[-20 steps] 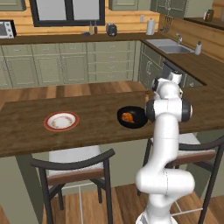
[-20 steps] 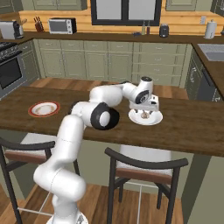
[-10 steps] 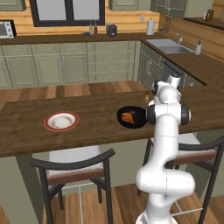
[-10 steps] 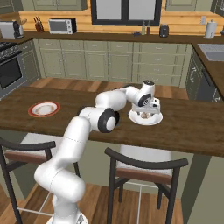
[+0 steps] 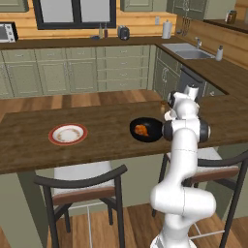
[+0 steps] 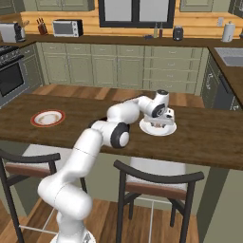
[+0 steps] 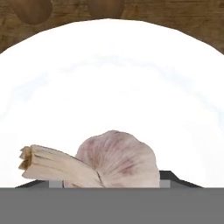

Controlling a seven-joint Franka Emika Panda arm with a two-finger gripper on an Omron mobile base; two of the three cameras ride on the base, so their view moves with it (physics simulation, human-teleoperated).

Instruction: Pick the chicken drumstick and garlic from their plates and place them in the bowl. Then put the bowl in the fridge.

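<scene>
- Hand cam is right down on the garlic (image 7: 117, 158): pinkish-white bulb with its dry stalk poking off to the left, lying on a plain white plate (image 7: 109, 78).
- The bulb sits at the very bottom of that view, right between the two dark fingertips (image 7: 169, 177). I can just see a tip corner on each side of it.
- Honestly can't tell if the fingers are pressing on it or just flanking it; the tips are mostly hidden behind the bulb.
- From the right base cam, the gripper (image 6: 160, 124) is down over the white plate (image 6: 158, 129) on the wooden counter (image 6: 209, 137).
- The chicken drumstick (image 5: 141, 129) is already in the black bowl (image 5: 146, 130), just left of the arm in the left base cam.
- The red-rimmed plate (image 5: 68, 133) sits well apart on the far left of the counter, nothing on it that I can make out.
</scene>
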